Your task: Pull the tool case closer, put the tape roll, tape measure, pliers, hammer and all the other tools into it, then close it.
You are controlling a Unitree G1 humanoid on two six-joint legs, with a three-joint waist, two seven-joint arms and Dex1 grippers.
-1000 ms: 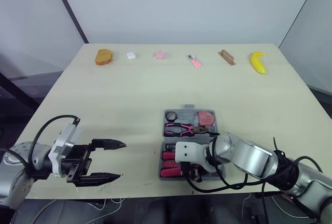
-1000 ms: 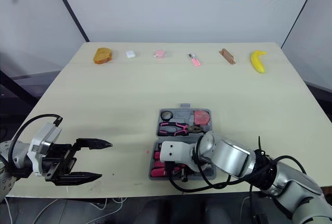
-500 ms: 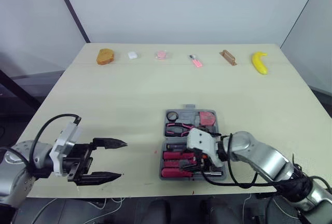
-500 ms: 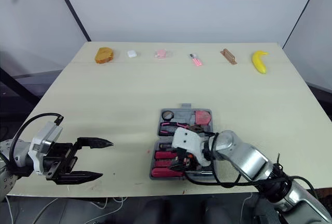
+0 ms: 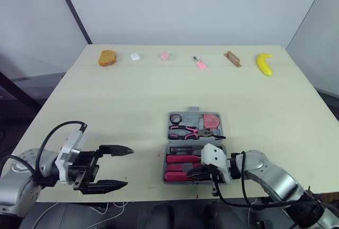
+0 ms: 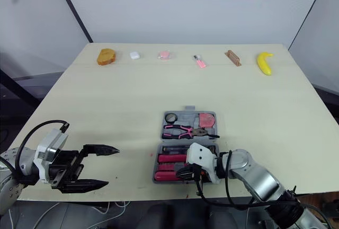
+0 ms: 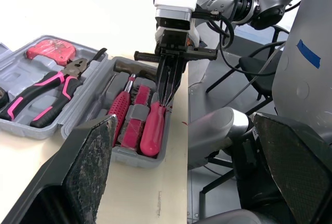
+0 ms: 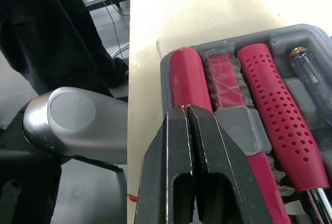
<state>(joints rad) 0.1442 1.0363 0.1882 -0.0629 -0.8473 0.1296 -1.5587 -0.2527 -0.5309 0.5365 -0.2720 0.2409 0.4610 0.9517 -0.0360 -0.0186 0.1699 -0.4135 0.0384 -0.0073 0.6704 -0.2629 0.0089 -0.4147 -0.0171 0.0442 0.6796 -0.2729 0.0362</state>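
The grey tool case (image 5: 183, 148) lies open near the table's front edge. Its far half holds the tape roll (image 5: 175, 118), the red tape measure (image 5: 211, 119) and the pink-handled pliers (image 5: 186, 131). The near half holds red-handled tools (image 8: 270, 125) and the hammer (image 7: 136, 68). My right gripper (image 5: 192, 173) is shut with nothing in it, its tips (image 8: 185, 112) just above a red handle (image 7: 153, 128) at the case's front edge. My left gripper (image 5: 123, 167) hovers open over bare table, well left of the case.
Along the table's far edge lie a bread piece (image 5: 107, 58), a small white object (image 5: 134, 56), two small pink items (image 5: 164, 56), a brown block (image 5: 231, 58) and a banana (image 5: 264, 63). The table edge (image 5: 159, 194) runs just in front of the case.
My right arm has turned its gripper, which stayed over the case's near half. The left gripper edged slightly right.
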